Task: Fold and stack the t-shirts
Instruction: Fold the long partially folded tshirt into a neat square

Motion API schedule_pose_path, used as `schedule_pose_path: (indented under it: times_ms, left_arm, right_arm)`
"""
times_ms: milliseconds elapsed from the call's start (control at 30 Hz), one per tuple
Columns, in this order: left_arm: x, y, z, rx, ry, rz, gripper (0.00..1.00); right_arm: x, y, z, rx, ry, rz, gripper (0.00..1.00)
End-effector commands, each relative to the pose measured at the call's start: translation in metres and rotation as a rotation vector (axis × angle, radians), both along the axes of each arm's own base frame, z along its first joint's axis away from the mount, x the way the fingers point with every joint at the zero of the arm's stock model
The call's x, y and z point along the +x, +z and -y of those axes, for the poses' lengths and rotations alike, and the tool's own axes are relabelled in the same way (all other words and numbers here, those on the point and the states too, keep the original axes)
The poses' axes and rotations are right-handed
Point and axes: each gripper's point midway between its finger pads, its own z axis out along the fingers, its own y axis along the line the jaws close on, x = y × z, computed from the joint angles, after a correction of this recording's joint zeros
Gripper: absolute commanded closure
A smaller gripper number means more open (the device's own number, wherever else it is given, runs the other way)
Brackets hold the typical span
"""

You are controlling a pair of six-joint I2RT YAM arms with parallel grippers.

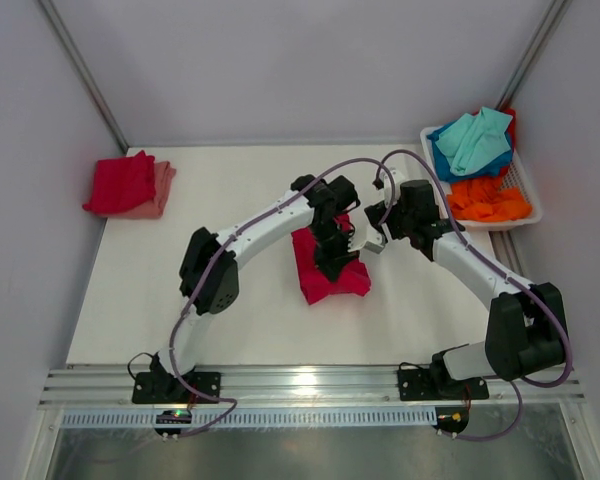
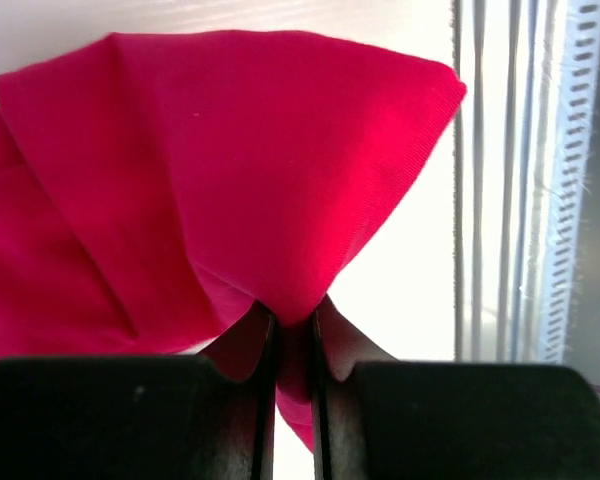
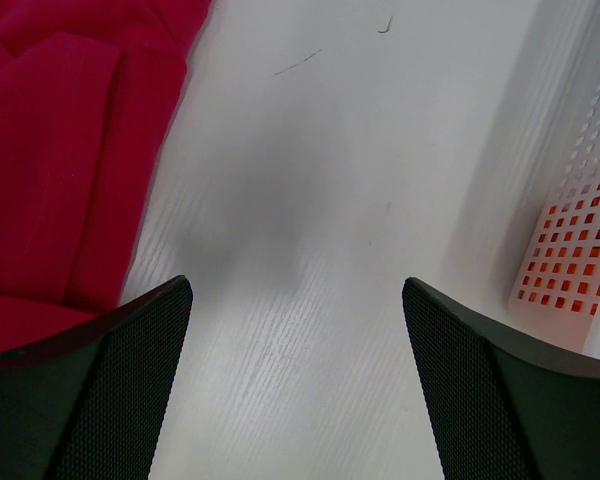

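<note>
The left gripper [image 2: 292, 350] is closed tight on a small bunch of the crimson t-shirt [image 1: 318, 282], and the cloth spreads out from the jaws like a fan. This shirt lies near the middle of the tabletop [image 1: 230, 200], a little toward the right edge, and it looks partly folded. The right gripper [image 3: 295, 330] is spread wide and holds nothing; it hangs over bare surface just beside the right border of the shirt.

I think the main danger is the small bite. Only a narrow pinch of fabric sits between the fingers, so a quick pull may let it slip out, or lift one layer alone and open the fold below. If the arm drags and does not lift, the thin knit can wrinkle against the table and the packet loses its shape. The right gripper, so near, may also catch the shirt's border if it goes down without care.

The cloth is soft and matt with a fine weave, and makes gentle creases, not sharp ones. The tabletop is white with a faint wood grain – rather smooth. At the far left corner a folded crimson shirt [image 1: 122, 182] lies on a salmon pink one [image 1: 162, 192]. At the far right corner a white basket [image 3: 570, 260] of perforated plastic holds teal [image 1: 475, 140], blue [image 1: 443, 162] and orange [image 1: 490, 200] shirts, loosely crumpled.
</note>
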Motion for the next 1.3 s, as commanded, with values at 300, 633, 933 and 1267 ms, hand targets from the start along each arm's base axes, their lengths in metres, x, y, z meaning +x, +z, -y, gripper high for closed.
schedule_pose_path:
  times_ms: [300, 633, 933, 1267]
  left_arm:
    - [0.054, 0.008, -0.002, -0.032, 0.09, -0.02, 0.96]
    - [0.106, 0.008, -0.014, -0.063, 0.224, 0.053, 0.97]
    - [0.153, -0.016, -0.023, -0.057, 0.346, 0.095, 0.98]
    - [0.211, -0.001, -0.018, -0.12, 0.456, 0.289, 1.0]
  right_arm:
    - [0.015, 0.035, 0.006, 0.013, -0.069, 0.093, 0.1]
    - [0.017, 0.034, 0.005, 0.017, -0.076, 0.08, 0.1]
    - [0.015, 0.033, 0.001, 0.04, -0.065, 0.059, 0.1]
    - [0.013, 0.018, -0.007, 0.056, -0.037, 0.0, 0.1]
